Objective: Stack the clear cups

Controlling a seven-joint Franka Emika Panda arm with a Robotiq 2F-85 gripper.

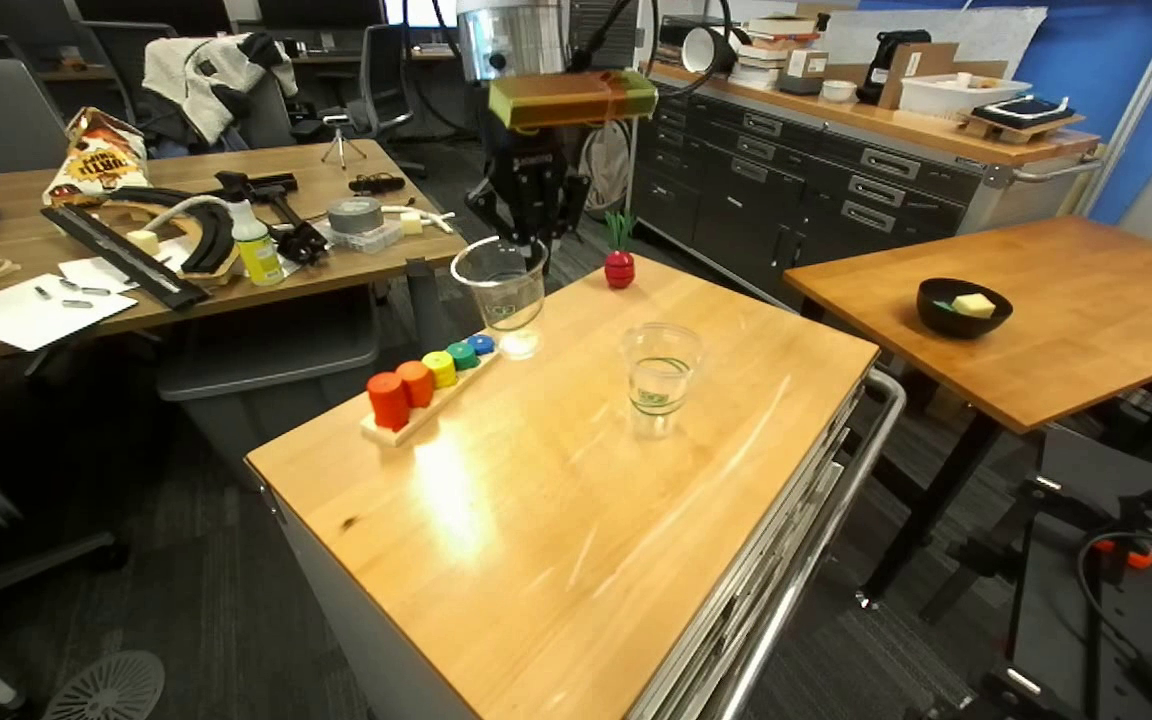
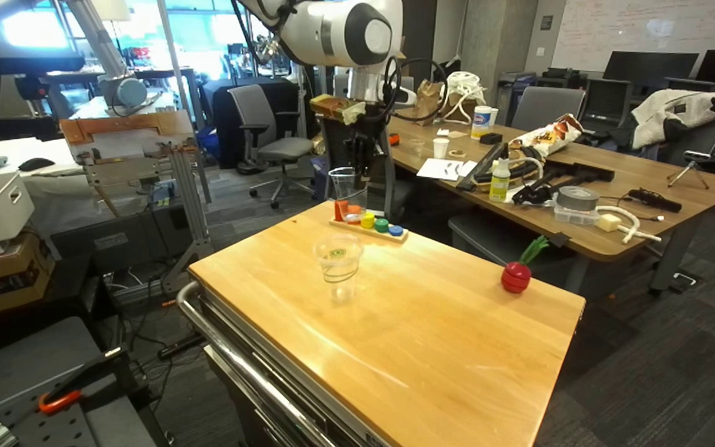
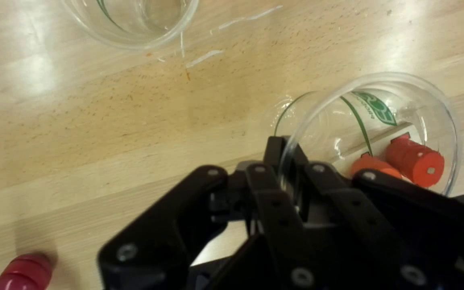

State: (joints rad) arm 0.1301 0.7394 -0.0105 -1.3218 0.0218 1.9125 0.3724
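Observation:
One clear cup (image 1: 504, 296) hangs mouth up from my gripper (image 1: 536, 238), a little above the wooden top. In the wrist view the gripper (image 3: 283, 151) is shut on the cup's rim, one finger inside and one outside; the held cup (image 3: 381, 108) spreads to the right, with red blocks seen through it. It also shows in an exterior view (image 2: 350, 192) in front of the red blocks. The second clear cup (image 1: 658, 385) stands upright on the wooden top, apart from the held one. It shows in an exterior view (image 2: 339, 264) and, cut by the top edge, in the wrist view (image 3: 135, 28).
A row of coloured blocks (image 1: 439, 370) on a wooden base lies close to the held cup, along the edge of the wooden cart top (image 1: 536, 560). A red radish-like item (image 2: 516, 277) with green leaves stands near another edge. A metal handle (image 1: 836, 540) runs along one side.

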